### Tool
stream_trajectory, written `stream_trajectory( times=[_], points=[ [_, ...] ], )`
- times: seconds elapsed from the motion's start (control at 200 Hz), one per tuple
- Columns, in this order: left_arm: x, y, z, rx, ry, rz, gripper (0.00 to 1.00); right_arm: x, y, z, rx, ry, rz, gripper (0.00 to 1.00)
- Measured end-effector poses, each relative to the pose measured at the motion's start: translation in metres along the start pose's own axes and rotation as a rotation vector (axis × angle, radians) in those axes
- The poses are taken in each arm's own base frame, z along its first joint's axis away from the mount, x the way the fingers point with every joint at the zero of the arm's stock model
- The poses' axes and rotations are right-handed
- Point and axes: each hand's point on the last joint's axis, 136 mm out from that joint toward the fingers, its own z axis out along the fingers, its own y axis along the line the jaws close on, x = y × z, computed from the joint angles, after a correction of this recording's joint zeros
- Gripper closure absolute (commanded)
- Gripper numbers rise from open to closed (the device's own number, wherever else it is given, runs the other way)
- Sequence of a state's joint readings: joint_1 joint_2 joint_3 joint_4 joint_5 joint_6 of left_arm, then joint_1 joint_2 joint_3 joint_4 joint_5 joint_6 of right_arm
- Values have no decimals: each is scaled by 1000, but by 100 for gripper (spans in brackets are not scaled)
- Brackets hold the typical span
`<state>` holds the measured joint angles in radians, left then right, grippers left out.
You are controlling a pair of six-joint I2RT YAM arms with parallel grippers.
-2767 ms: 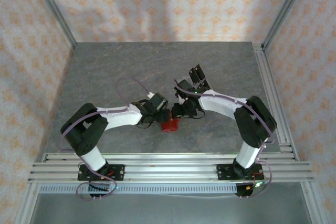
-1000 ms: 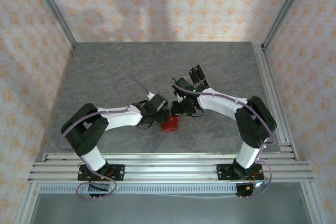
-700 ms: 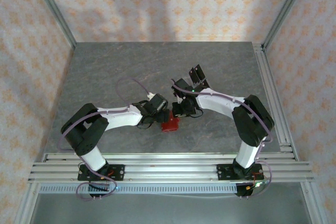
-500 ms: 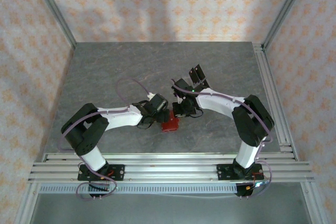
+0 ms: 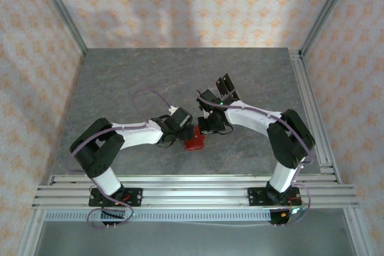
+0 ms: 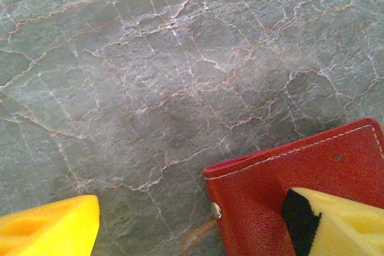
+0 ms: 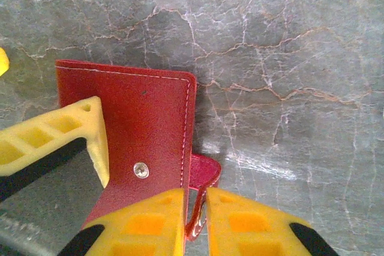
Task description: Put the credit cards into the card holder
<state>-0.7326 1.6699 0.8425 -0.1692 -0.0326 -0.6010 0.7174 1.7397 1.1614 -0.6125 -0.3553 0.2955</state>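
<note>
The red card holder [image 5: 194, 143] lies near the middle of the table [image 5: 120, 82], slightly toward its near edge. The right gripper [image 7: 193, 220] is pinched almost closed on its snap tab. The left gripper [image 6: 192, 208] stands wide apart with one finger resting on it.

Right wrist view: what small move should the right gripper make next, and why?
Probably lift the snap tab up and away to open the closed card holder. The right gripper is closing on that tab, and the open left gripper has one finger on the cover, seemingly pinning it.
</note>
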Motion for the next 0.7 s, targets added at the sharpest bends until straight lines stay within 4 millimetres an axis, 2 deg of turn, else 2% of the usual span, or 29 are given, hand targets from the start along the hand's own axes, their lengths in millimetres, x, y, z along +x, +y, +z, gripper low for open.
stream_trajectory(
  times=[0.335, 0.48, 0.701],
  points=[
    [0, 0, 0, -1, -1, 1, 18, 0, 0, -2, -1, -3, -2, 88],
    [0, 0, 0, -1, -1, 1, 19, 1, -1, -2, 3, 2, -6, 100],
    [0, 0, 0, -1, -1, 0, 18, 2, 1, -2, -7, 6, -6, 100]
  ],
)
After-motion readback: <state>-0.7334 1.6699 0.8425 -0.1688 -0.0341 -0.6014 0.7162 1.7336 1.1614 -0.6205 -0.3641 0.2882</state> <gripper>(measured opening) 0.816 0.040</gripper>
